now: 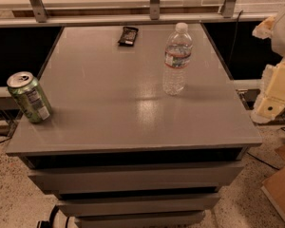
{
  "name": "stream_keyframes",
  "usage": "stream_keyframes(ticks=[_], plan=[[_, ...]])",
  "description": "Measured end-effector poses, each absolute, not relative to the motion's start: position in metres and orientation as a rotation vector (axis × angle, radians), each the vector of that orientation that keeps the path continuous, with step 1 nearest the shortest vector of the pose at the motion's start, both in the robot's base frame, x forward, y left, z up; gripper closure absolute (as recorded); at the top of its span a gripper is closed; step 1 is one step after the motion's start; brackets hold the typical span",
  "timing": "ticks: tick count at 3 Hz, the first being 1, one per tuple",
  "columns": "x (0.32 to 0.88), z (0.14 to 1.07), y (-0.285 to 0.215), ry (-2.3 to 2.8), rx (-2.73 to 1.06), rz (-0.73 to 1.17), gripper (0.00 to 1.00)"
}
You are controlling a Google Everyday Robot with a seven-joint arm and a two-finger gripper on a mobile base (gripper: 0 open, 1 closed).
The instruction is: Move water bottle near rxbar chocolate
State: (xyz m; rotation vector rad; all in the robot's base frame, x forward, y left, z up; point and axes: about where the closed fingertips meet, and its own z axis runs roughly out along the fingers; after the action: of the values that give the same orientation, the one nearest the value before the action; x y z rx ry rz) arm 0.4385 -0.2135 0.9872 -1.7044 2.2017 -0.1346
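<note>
The water bottle (177, 58) stands upright on the grey tabletop (109, 94), right of centre. It is clear plastic with a white cap and a white, red and green label band. The rxbar chocolate (128, 35) lies flat near the table's far edge, left of and behind the bottle, about a bottle's height away. My gripper (266, 28) is at the right edge of the view, off the table and to the right of the bottle. It touches nothing.
A green soda can (29, 97) stands upright at the table's left front corner. Cream arm parts (275, 89) hang beside the table's right side. A cardboard box (282, 184) sits on the floor at lower right. A railing runs behind the table.
</note>
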Motion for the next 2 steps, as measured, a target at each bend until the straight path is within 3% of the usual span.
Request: stream_keyframes(ticks=[2], plan=[[0.4455,0.9864,-0.2187,2.167,-1.646,-0.032,0.00]])
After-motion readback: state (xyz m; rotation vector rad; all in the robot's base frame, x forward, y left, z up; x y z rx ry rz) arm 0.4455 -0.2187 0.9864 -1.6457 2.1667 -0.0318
